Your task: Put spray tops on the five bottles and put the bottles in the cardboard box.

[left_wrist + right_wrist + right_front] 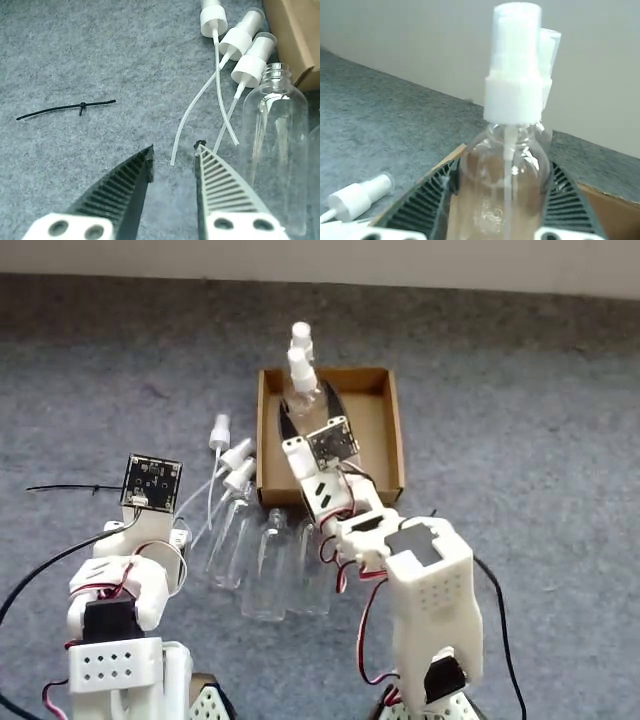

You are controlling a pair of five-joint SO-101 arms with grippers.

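My right gripper (304, 408) is part open around a clear bottle (502, 190) with a white spray top (514, 75), standing upright inside the cardboard box (385, 430) near its far left corner. A second capped bottle (301, 336) stands just behind it. Three uncapped bottles (268, 558) lie side by side on the carpet in front of the box. Three loose spray tops (242, 35) with thin tubes lie to their left. My left gripper (173, 152) is open just above the carpet, short of the tubes, with one uncapped bottle (275, 150) beside it.
A black cable tie (67, 107) lies on the grey carpet left of the spray tops. The box corner (295, 30) is just beyond the loose tops. The carpet runs up to a pale wall behind the box.
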